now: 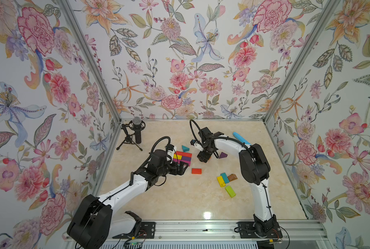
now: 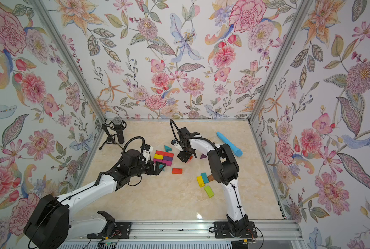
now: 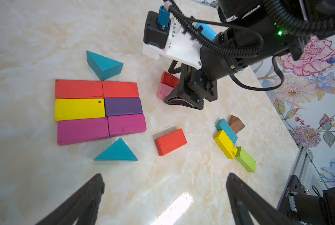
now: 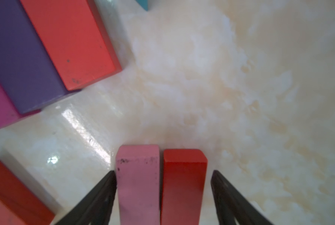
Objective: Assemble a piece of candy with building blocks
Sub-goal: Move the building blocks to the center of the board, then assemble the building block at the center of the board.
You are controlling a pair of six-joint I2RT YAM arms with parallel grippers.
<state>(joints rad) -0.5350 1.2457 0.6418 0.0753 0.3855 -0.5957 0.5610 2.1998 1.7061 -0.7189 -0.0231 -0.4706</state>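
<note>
Six building blocks lie joined as a flat slab (image 3: pixel 100 109): two red, a yellow, a purple and two magenta bricks. A teal wedge (image 3: pixel 104 64) touches its red side, and another teal wedge (image 3: pixel 117 151) lies just off its magenta side. My right gripper (image 4: pixel 163 172) points down beside the slab, open. A pink brick (image 4: pixel 138 185) and a red brick (image 4: pixel 184 185) stand side by side between its fingers, with a gap at the red one. My left gripper (image 3: pixel 164 175) is open over bare table near a loose red brick (image 3: pixel 170 142).
Yellow (image 1: pixel 220 181), teal (image 1: pixel 225 177), brown (image 1: pixel 232 177) and green (image 1: pixel 230 191) blocks cluster by the right arm's base side. A purple wedge (image 1: pixel 223 155) lies to the right of the right gripper. A light-blue tube (image 1: pixel 241 138) and a microphone on a tripod (image 1: pixel 136 131) stand at the back.
</note>
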